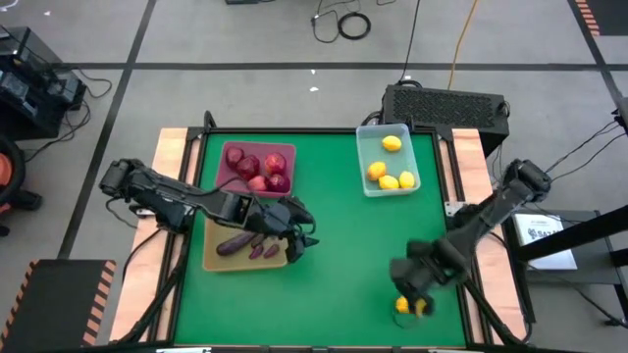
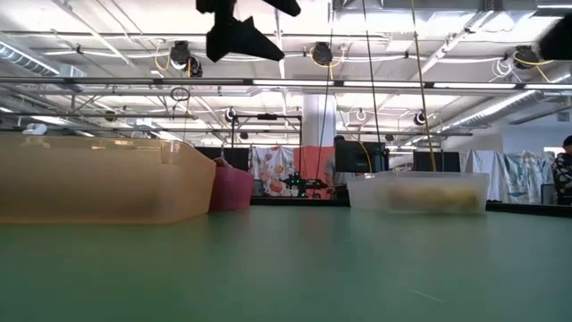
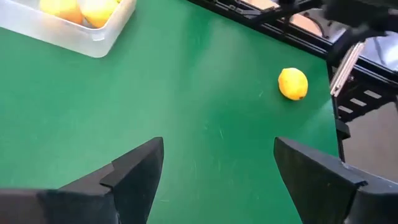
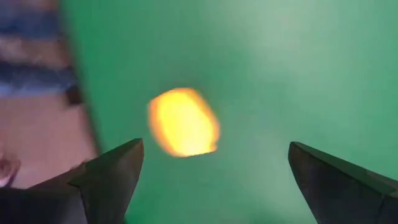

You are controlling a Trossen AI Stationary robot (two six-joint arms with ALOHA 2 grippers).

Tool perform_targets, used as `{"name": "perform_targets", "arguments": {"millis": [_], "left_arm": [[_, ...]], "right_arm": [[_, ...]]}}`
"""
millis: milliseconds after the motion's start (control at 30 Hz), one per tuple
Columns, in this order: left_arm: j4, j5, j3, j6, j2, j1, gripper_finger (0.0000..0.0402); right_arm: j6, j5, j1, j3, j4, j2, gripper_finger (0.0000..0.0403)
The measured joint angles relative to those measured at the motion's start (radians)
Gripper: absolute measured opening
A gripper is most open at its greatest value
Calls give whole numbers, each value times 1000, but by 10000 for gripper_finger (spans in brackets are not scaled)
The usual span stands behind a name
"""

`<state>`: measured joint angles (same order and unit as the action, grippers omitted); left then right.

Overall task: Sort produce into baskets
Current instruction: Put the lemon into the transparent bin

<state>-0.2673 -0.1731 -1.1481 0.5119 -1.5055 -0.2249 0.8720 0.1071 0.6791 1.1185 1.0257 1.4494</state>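
High view: the green worktop [image 1: 324, 284] is carrying three containers, two in its far half and one at mid-left. The maroon tray [image 1: 257, 167] is holding dark red fruits [image 1: 265, 169]; the tan tray [image 1: 245, 247], just near of it, is holding purple eggplants [image 1: 247, 245] whose long axes are running roughly left to right. The clear bin [image 1: 388, 162] at far right is holding lemons [image 1: 391, 176]. One loose lemon [image 1: 404, 305] is lying near the worktop's near right edge, with the right tool [image 1: 417, 294] hovering directly over it. The left tool [image 1: 299, 235] is hanging at the tan tray's right edge. The middle and near left of the worktop are offering open room.

Low view: the tan tray [image 2: 103, 188], maroon tray [image 2: 231, 188] and clear bin [image 2: 420, 192] are showing as walls, with the lemons showing through the clear bin's. The left tool [image 2: 239, 36] is hanging well above the surface. The loose lemon is not showing here.

Left wrist view: the left tool [image 3: 217, 174] is standing open and empty. The loose lemon [image 3: 292, 84] is sitting close to the worktop's edge.

Right wrist view: the right tool [image 4: 214, 174] is standing wide open, with the lemon [image 4: 183, 122], blurred, between and beyond its fingers, beside the worktop's edge.
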Motion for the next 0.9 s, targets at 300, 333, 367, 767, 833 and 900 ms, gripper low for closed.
{"name": "perform_targets", "arguments": {"millis": [300, 333, 367, 767, 833, 900], "left_arm": [[47, 102, 0, -31, 0, 98, 310], [58, 104, 0, -31, 0, 104, 310], [70, 107, 0, -31, 0, 109, 310], [88, 98, 0, -22, 0, 92, 310], [92, 94, 0, -21, 0, 91, 310], [100, 93, 0, -20, 0, 91, 310]], "right_arm": [[-211, -99, 230, -79, -247, 15, 389], [-225, -126, 232, -79, -247, 21, 389], [-232, -148, 232, -79, -241, 27, 389], [-319, -181, 239, -80, -237, 158, 389], [-329, -181, 239, -80, -237, 191, 389], [-334, -181, 239, -80, -237, 229, 389]]}}
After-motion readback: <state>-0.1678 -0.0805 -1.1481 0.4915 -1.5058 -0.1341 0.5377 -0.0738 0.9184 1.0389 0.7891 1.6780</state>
